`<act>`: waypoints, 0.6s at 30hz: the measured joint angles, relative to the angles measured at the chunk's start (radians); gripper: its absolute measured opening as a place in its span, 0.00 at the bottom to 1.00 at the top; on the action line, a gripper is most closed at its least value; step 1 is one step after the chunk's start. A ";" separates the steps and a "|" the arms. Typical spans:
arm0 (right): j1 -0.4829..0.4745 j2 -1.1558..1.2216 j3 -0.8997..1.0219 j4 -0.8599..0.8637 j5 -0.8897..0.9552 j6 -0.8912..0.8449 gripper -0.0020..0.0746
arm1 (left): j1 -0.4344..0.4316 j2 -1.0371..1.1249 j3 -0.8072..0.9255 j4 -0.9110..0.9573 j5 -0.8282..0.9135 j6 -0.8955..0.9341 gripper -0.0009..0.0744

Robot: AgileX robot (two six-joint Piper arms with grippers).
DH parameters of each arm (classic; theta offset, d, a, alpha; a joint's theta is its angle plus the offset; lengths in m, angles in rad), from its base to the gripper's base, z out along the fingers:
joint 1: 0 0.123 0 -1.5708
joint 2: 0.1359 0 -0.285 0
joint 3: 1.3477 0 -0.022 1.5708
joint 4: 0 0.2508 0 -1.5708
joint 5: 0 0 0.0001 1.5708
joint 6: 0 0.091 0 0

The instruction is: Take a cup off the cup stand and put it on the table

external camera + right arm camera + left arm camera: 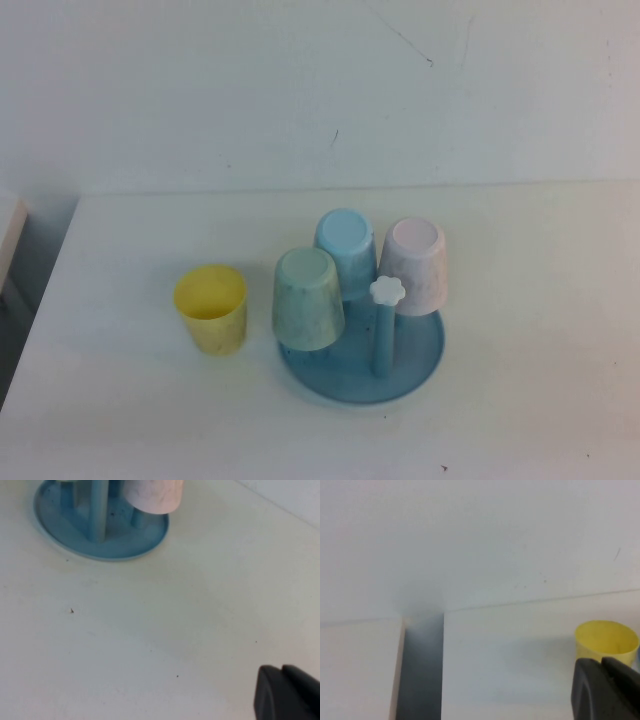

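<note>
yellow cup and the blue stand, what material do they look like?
Yellow cup: likely plastic, matte, thin even wall, faint speckling. Cup stand: likely moulded plastic, smooth blue dish and pegs, slight sheen, white flower knob. Left tool and right tool sit clear of both.

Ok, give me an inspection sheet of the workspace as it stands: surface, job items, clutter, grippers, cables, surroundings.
Surface: white table, a few small dark specks.
Job's things: yellow cup upright on the table, left of the cup stand, apart from it. One peg bare.
Clutter: green cup, blue cup and pink cup upside down on pegs.
Grippers: left gripper near the yellow cup, holding nothing; right gripper high over bare table; both outside the high view.
Cables: nothing seen.
Surroundings: white wall, faint scuffs; gap at the table's left edge.
</note>
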 joint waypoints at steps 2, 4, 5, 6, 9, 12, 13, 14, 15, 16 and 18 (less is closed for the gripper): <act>0.000 0.000 0.000 0.005 0.002 0.000 0.03 | 0.030 -0.052 0.074 0.004 -0.018 -0.034 0.01; 0.000 0.000 0.000 0.005 0.002 0.000 0.03 | 0.056 -0.071 0.141 0.005 -0.033 -0.061 0.01; 0.000 0.000 0.000 0.006 0.003 0.000 0.03 | 0.063 -0.073 0.166 0.006 -0.038 -0.070 0.01; 0.000 0.000 0.000 0.006 0.003 0.000 0.03 | 0.070 -0.074 0.194 0.008 -0.048 -0.077 0.01; 0.000 0.000 0.000 0.007 0.003 0.002 0.03 | 0.080 -0.075 0.249 0.008 -0.056 -0.084 0.01; 0.000 0.000 0.002 0.007 0.003 0.002 0.03 | 0.080 -0.075 0.256 0.006 -0.041 -0.088 0.01; 0.000 0.000 0.002 0.007 0.003 0.002 0.03 | 0.080 -0.076 0.256 0.002 -0.036 -0.088 0.01; 0.000 0.000 0.002 0.007 0.003 0.002 0.03 | 0.080 -0.076 0.256 0.002 -0.034 -0.088 0.01; 0.000 0.000 0.002 0.007 0.003 0.002 0.03 | 0.080 -0.076 0.256 -0.001 -0.032 -0.088 0.01; 0.000 0.000 0.002 0.007 0.003 0.002 0.03 | 0.080 -0.076 0.256 0.000 -0.029 -0.088 0.01; 0.000 0.000 0.003 0.007 0.003 0.002 0.03 | 0.080 -0.076 0.254 -0.003 -0.025 -0.088 0.01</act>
